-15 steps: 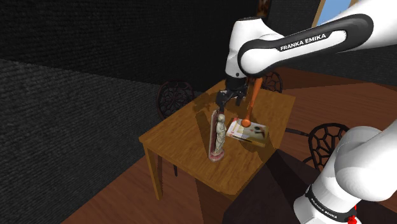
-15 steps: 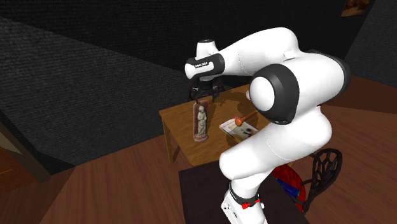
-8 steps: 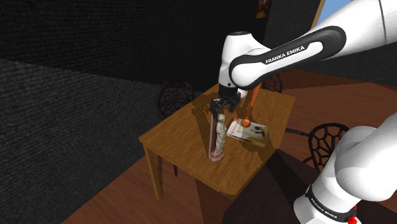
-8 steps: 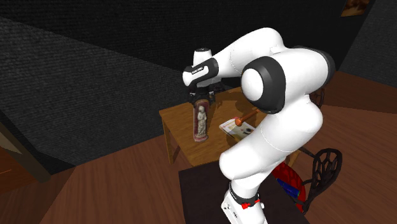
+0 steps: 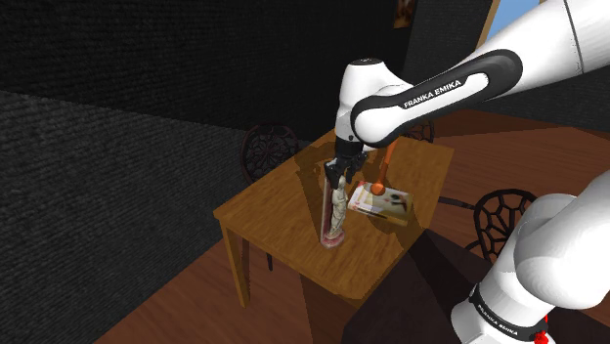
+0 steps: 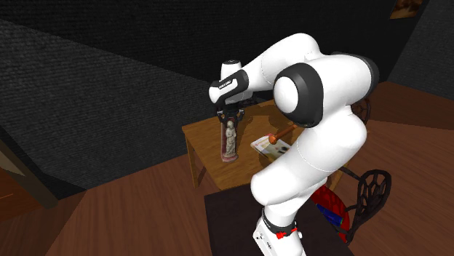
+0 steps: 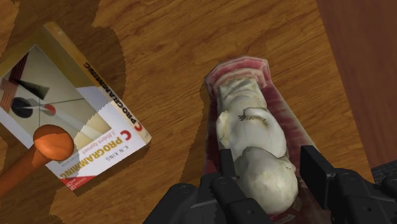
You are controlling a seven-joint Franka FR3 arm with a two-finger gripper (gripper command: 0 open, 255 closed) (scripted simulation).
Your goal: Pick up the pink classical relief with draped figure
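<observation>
Lowered since a second ago, the black two-finger gripper (image 7: 270,178), jaws spread, straddles the top of the tall pink relief with pale draped figure (image 7: 251,127), upright on the brown wooden table (image 7: 165,57); an off-centre squeeze could topple it.

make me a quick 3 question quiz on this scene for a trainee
1. True or false: the relief lies flat on the table.
2. What rests its round end on the book?
A. the orange tool
B. a cup
C. a plate
3. Fill the gap: on the gripper, the fingers stand ___, one each side of the relief's top.

Key
1. False: it stands upright.
2. A
3. apart
</observation>
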